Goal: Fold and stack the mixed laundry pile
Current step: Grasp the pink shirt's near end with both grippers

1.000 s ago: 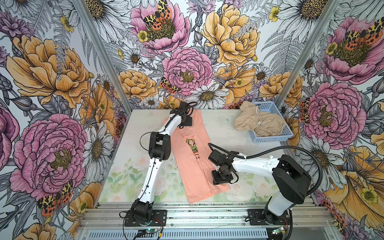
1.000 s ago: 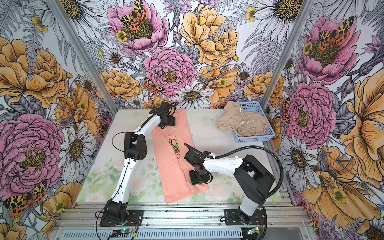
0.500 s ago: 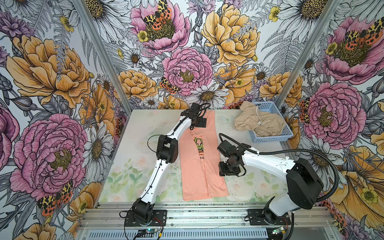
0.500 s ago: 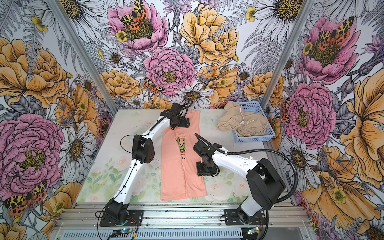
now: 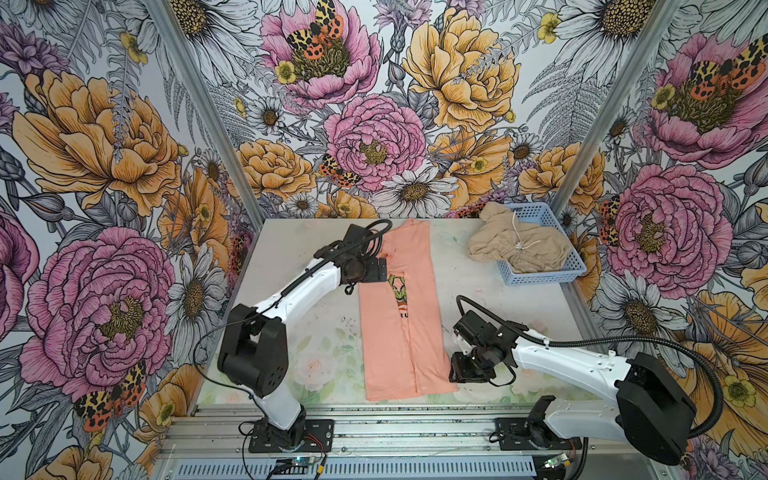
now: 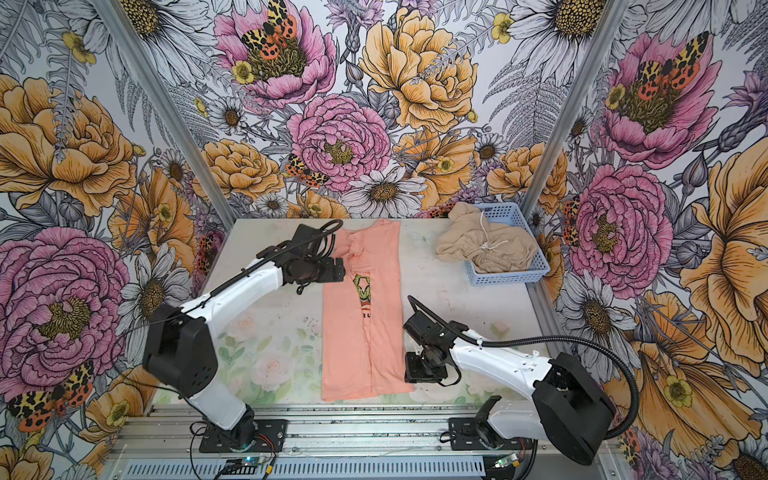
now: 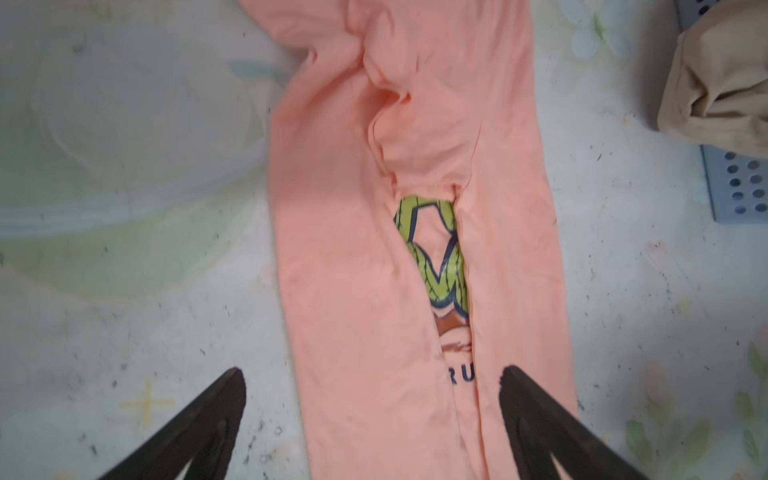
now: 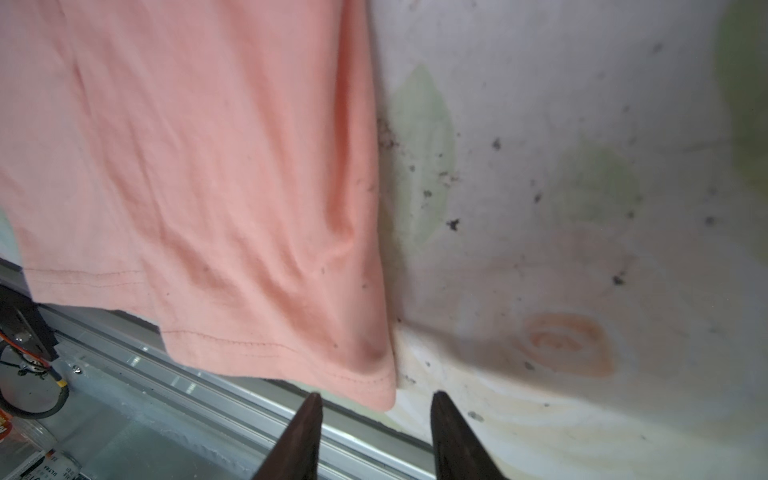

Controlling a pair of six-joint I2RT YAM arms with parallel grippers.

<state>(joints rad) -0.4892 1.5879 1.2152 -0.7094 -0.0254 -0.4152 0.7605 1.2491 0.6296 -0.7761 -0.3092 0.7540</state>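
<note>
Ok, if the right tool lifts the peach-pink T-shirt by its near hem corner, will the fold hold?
Likely floppy: the peach-pink T-shirt lies flat with soft wrinkles by the hem, so it should drape from one corner. Its folded-in sides rest loosely around the green graphic, so they would probably fall open. It looks thin, so light.

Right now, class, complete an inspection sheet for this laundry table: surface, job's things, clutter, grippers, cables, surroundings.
Surface: table, flower print, dark specks.
Job's things: T-shirt flat, sides folded in; beige garment crumpled, spilling over the basket.
Clutter: basket, far right corner.
Grippers: left gripper open above the T-shirt; right gripper open by its hem corner; both empty.
Cables: black hose loops from the right arm.
Surroundings: flowered walls on three sides.
</note>
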